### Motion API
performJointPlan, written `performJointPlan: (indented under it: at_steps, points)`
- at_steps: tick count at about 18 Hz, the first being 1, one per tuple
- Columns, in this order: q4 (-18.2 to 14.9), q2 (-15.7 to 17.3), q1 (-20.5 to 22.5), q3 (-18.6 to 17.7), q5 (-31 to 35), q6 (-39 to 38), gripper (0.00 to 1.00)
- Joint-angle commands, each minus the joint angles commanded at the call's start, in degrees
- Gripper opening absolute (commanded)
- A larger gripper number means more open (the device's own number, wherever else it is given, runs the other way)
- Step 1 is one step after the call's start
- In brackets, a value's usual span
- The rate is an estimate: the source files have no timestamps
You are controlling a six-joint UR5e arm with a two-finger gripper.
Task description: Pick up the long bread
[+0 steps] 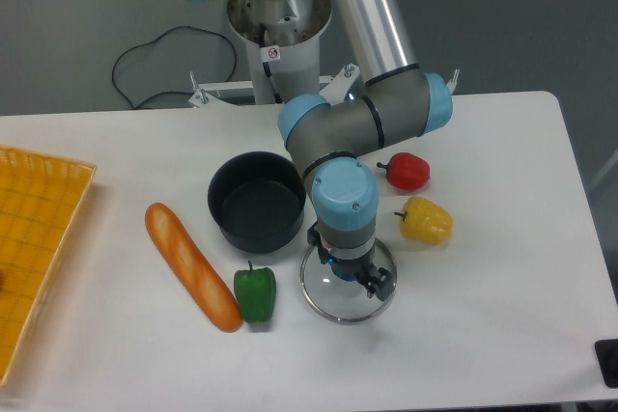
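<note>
The long bread is an orange-brown baguette with pale slashes. It lies flat on the white table, running diagonally from upper left to lower right, left of the black pot. Its lower end touches or nearly touches the green pepper. My gripper points straight down over a round glass lid, well to the right of the bread. Its fingers look spread apart and hold nothing; the wrist hides part of them.
A red pepper and a yellow pepper lie right of the arm. A yellow tray sits at the left table edge. The robot base and a cable stand at the back.
</note>
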Motion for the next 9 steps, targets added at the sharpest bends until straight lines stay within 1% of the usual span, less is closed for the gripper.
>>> performJointPlan:
  at_steps: [4, 7, 9]
  points:
    - [0.18, 0.26, 0.0, 0.17, 0.0, -0.09, 1.0]
    - [0.26, 1.4, -0.09, -0.88, 0.17, -0.35, 1.0]
    - [0.26, 1.76, 0.0, -0.79, 0.18, -0.52, 1.0]
